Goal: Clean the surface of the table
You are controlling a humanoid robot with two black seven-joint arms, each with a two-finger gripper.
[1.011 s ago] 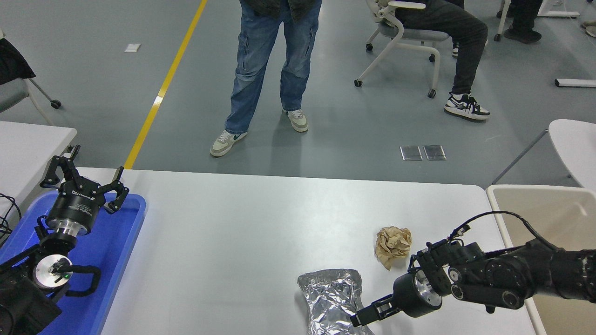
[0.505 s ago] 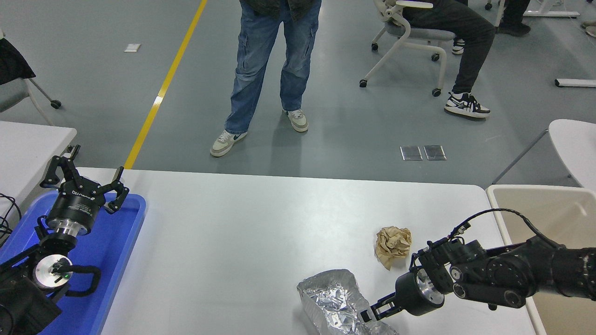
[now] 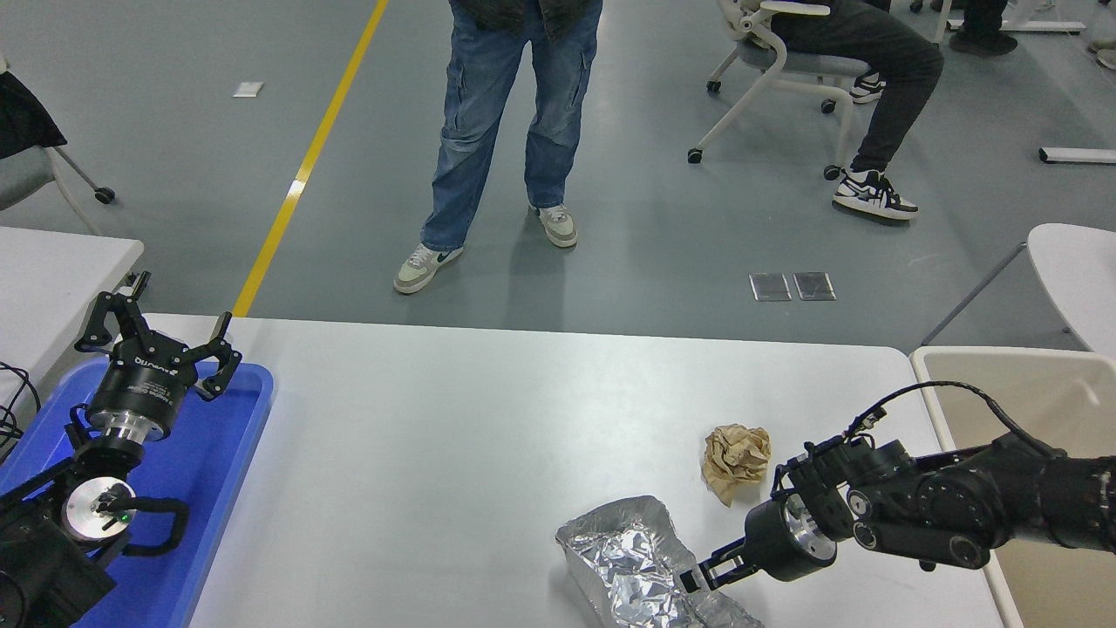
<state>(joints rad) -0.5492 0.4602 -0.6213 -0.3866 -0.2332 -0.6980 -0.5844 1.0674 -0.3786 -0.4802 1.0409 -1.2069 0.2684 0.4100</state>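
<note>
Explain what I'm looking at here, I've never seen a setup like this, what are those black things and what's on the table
This is one picture from a camera mounted high on a humanoid robot, looking forward and down over the large white-grey tabletop. The black things are its two arms. The left gripper is parked, open, above a blue plastic tray at the table's left end. The right gripper reaches in from the right and pinches the edge of a crumpled silver foil bag near the table's front edge. Just behind it lies a crumpled brown paper ball. Beyond the table, a person in blue jeans stands on the grey floor and another sits in a wheeled white office chair.
</note>
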